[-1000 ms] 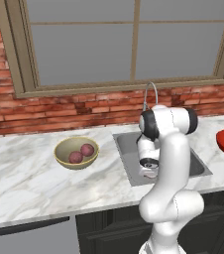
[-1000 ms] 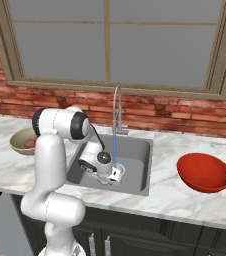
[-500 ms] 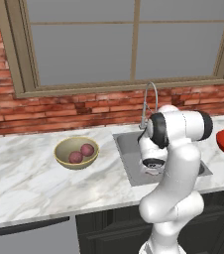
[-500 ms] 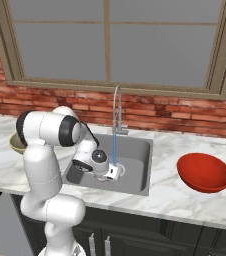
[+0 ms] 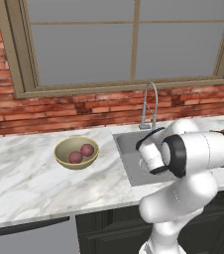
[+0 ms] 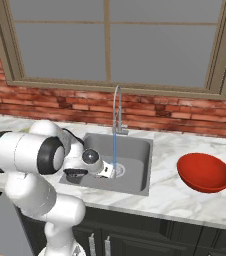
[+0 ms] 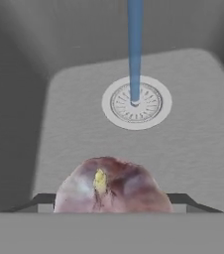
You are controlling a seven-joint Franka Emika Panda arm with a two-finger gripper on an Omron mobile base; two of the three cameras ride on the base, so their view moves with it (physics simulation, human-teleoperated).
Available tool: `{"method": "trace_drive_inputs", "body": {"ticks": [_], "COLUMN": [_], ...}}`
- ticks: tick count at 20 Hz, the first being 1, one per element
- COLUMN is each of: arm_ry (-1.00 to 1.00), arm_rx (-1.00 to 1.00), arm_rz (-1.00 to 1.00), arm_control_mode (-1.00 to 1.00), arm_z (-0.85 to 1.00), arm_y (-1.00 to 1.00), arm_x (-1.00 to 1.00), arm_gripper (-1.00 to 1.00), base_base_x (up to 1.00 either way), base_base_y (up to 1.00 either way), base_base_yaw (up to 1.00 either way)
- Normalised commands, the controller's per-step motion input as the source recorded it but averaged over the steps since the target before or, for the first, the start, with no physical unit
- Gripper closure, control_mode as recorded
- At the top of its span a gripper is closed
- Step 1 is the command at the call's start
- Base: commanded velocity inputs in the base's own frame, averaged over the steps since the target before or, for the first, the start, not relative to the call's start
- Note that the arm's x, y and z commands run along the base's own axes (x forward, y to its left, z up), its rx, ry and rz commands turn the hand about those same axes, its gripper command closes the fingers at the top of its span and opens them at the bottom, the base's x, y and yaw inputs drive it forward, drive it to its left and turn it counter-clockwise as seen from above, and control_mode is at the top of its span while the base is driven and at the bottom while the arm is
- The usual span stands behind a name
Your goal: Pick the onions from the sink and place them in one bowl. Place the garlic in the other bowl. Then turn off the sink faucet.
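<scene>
The garlic (image 7: pixel 111 186), a pale pinkish bulb, sits between my gripper's (image 7: pixel 111 202) two dark fingertips. The fingertips press against its two sides, so the gripper is shut on it. In the right base view the gripper (image 6: pixel 107 171) is low inside the sink (image 6: pixel 141 150), left of the drain (image 7: pixel 136 103). Water (image 7: pixel 135 49) runs from the sink faucet (image 6: pixel 117 107) onto the drain. Two reddish-purple onions (image 5: pixel 87 149) (image 5: pixel 76 157) lie in the yellowish-tan bowl (image 5: pixel 64 158) on the counter left of the sink (image 5: pixel 126 149). The red bowl (image 6: pixel 205 172) stands to the right with nothing in it.
The marble counter (image 5: pixel 25 183) runs along a brick wall under a window. The faucet (image 5: pixel 150 101) rises at the sink's back edge, just beyond my hand. My bulky white arm (image 5: pixel 198 154) hangs over the sink's front right in the left base view.
The arm's elbow and upper links have swung round while the hand stayed low in the sink. The jaws have kept the same width.
</scene>
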Motion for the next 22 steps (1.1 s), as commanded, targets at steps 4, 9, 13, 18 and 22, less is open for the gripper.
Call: {"method": "trace_drive_inputs", "body": {"ticks": [4,9,13,18,22], "arm_ry": [0.0,0.0,0.04,0.05,0.09], "arm_rx": [0.01,0.01,0.0,0.0,0.0], "arm_rz": [-0.02,-0.04,-0.05,-0.05,-0.02], "arm_control_mode": [-1.0,-1.0,-1.0,-1.0,-1.0], "arm_z": [0.88,0.91,0.72,0.79,0.83], "arm_y": [0.0,-0.05,-0.26,-0.47,-0.47], "arm_x": [0.0,0.05,-0.01,-0.06,-0.04], "arm_gripper": [1.0,1.0,1.0,1.0,1.0], "base_base_x": [0.0,0.0,0.0,0.0,0.0], "base_base_y": [0.0,0.0,0.0,0.0,0.0], "base_base_yaw": [0.0,0.0,0.0,0.0,0.0]}}
